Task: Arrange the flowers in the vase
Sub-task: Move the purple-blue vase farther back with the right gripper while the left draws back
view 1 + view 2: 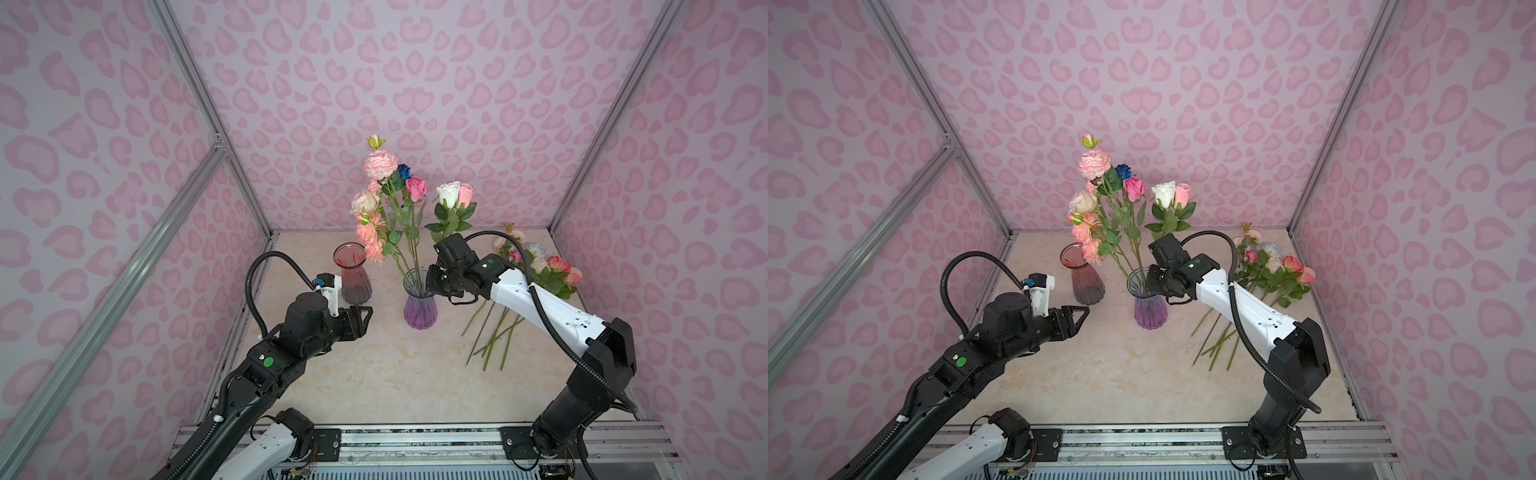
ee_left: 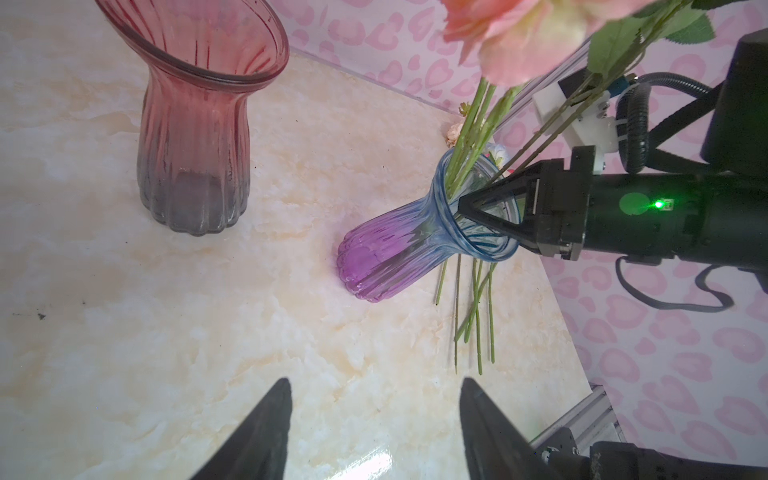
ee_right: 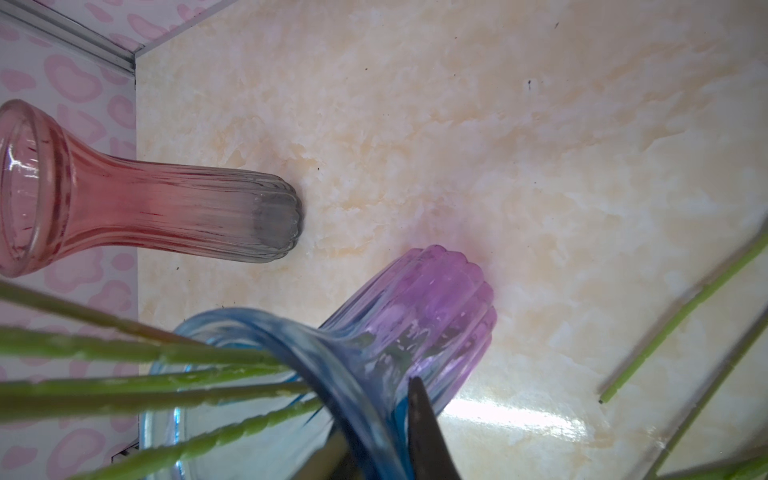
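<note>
Blue-to-purple glass vase standing upright at the middle of the surface, with several flowers standing in it. Loose flowers lie at the far right. The right claw is at the vase rim among the stems; it is clamped on the rim. The left claw, fingers apart, hovers just near of the red vase.

Our black left arm stretches forward, the black parallel left gripper slanting downward, its pointed fingers spread apart. Our white-and-black right arm crooks inward at the elbow, the black right gripper aimed toward the middle; its jaws are nearly shut.
</note>
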Action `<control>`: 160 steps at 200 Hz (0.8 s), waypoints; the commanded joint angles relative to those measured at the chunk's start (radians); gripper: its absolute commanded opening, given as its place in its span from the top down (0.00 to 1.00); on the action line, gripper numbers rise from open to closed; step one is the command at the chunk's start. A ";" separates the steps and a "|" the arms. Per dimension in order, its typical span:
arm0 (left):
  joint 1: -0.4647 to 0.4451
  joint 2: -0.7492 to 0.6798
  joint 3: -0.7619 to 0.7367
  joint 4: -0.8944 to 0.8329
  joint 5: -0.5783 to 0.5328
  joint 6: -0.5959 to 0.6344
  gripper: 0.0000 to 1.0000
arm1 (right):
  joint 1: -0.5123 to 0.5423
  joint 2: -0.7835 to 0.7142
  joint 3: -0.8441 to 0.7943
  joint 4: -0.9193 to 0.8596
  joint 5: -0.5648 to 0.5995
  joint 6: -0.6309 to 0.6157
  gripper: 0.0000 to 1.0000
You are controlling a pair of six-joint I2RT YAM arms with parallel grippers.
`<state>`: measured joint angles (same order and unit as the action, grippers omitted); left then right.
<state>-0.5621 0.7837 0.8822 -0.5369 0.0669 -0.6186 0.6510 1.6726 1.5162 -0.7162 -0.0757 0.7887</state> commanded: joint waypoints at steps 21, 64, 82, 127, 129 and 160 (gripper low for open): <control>0.001 -0.003 -0.006 0.004 -0.011 0.005 0.35 | -0.017 -0.007 -0.057 0.030 0.034 -0.023 1.00; 0.001 0.018 -0.002 0.003 -0.011 0.007 0.35 | -0.076 -0.021 -0.051 0.075 -0.007 -0.026 1.00; 0.001 0.028 0.003 0.004 -0.009 0.005 0.35 | -0.114 -0.010 -0.008 0.075 -0.020 -0.038 1.00; 0.001 0.045 0.011 0.001 -0.011 0.001 0.35 | -0.214 0.080 0.144 0.048 -0.069 -0.085 1.00; 0.001 0.045 0.012 -0.001 -0.010 0.000 0.35 | -0.221 0.088 0.150 0.046 -0.074 -0.086 1.00; 0.001 0.055 0.023 -0.015 -0.013 -0.001 0.35 | -0.285 0.189 0.258 0.035 -0.097 -0.097 1.00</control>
<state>-0.5621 0.8337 0.8886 -0.5373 0.0601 -0.6209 0.3965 1.8118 1.7138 -0.7486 -0.1318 0.7143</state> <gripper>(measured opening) 0.651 0.151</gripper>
